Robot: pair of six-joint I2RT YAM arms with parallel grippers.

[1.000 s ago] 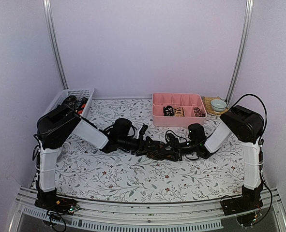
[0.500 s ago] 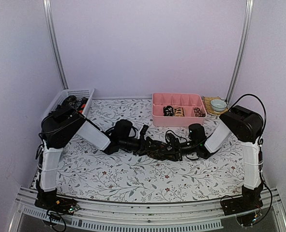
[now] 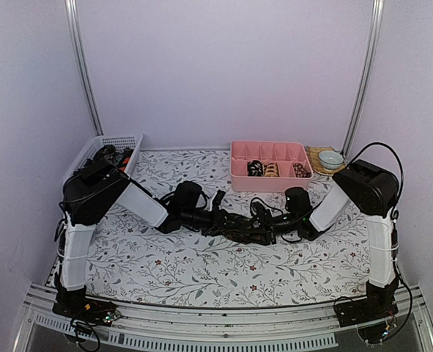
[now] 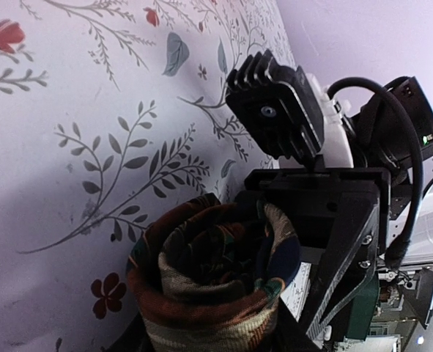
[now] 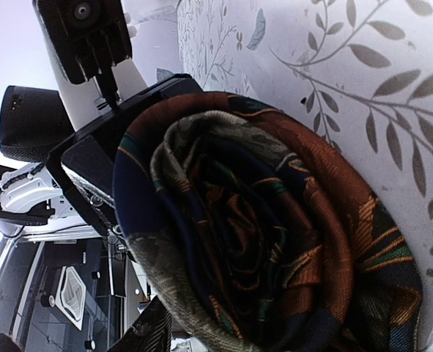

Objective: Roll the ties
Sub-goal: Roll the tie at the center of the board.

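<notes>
Tie roll [image 5: 260, 220]: rested as a tight coil on the floral table [image 3: 201, 271], mid-way between both arms and apart from the pink tray [image 3: 269, 165]. Was clamped from one spiral face by the right pincer [image 3: 258, 224]. Was straddled from the opposite face by the left pincer [image 3: 217, 218], full closure not discernible. Judged to need even pressure on the curved flanks, lest inner turns telescope out. Called for release of one side only once the other gripped firmly.

A rolled tie [image 5: 260, 235] in dark navy, rust orange and olive-tan, with a fine swirling print. The tablecloth [image 3: 201, 275] is white, patterned with grey leafy vines and small red flowers. A pink tray [image 3: 237, 182]. A white mesh basket [image 3: 121, 137].
</notes>
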